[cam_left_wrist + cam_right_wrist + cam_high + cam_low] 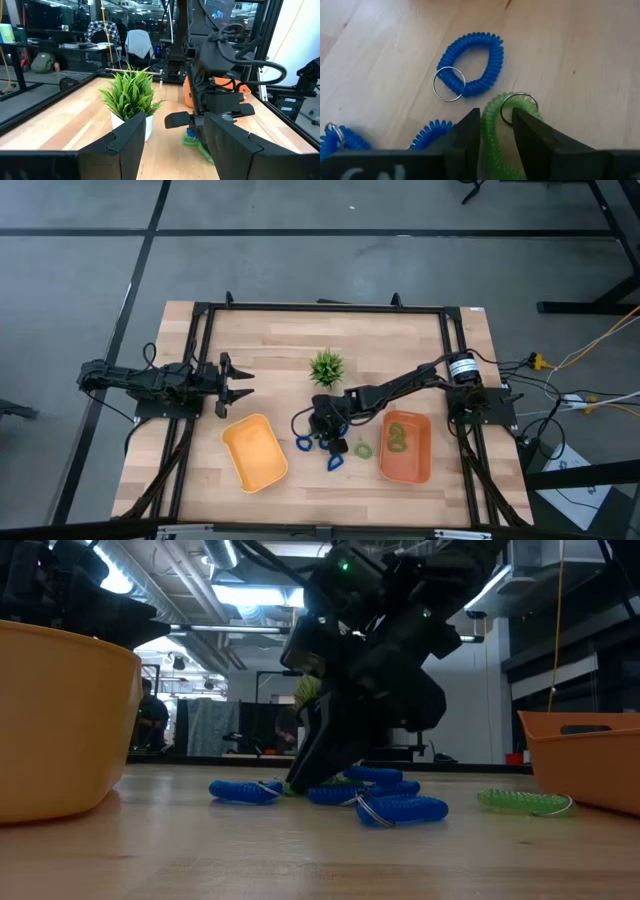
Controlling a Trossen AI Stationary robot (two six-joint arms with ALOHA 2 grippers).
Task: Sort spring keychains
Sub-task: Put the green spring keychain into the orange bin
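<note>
Several blue spring keychains [303, 444] and two green spring keychains [362, 450] lie flat on the wooden table [280, 340] between the yellow tray [255, 452] and the orange tray [405, 448]. Green keychains [398, 436] lie in the orange tray. My right gripper [325, 432] slants down over the pile, open. In its wrist view its two fingers stand on either side of a green keychain's coil [490, 112], with a blue keychain [472, 65] just beyond. My left gripper [238, 385] waits open at the table's left, holding nothing. My right gripper's fingers [467, 127] straddle the green keychain's coil [492, 137] near its metal ring, coming down at a slant from the table's right. The keychain lies on the table. Whether the fingers touch the coil, I cannot tell.
A small spiky green plant in a white pot [326, 366] stands just behind the pile, toward the far edge. Black frame rails [320, 308] run along the table's far, left and right sides. In the low view, a blue keychain [400, 808] lies in front of the gripper.
</note>
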